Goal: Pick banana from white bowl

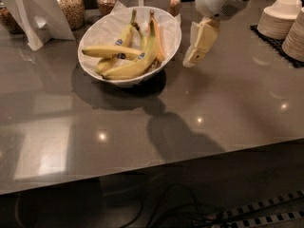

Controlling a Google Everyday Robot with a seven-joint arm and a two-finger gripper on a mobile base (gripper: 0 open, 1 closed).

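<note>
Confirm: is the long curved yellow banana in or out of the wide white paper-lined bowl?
In. The banana lies inside the white bowl among other bananas; the gripper hangs beside the rim, not touching.

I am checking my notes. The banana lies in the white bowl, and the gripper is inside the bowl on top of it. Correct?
Not quite. The banana does lie in the white bowl, but the gripper is outside the bowl, beside its rim above the table, as the camera view shows.

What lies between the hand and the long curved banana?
Camera view: the paper-lined right rim of the wide white bowl; the hand hangs right of it.
</note>
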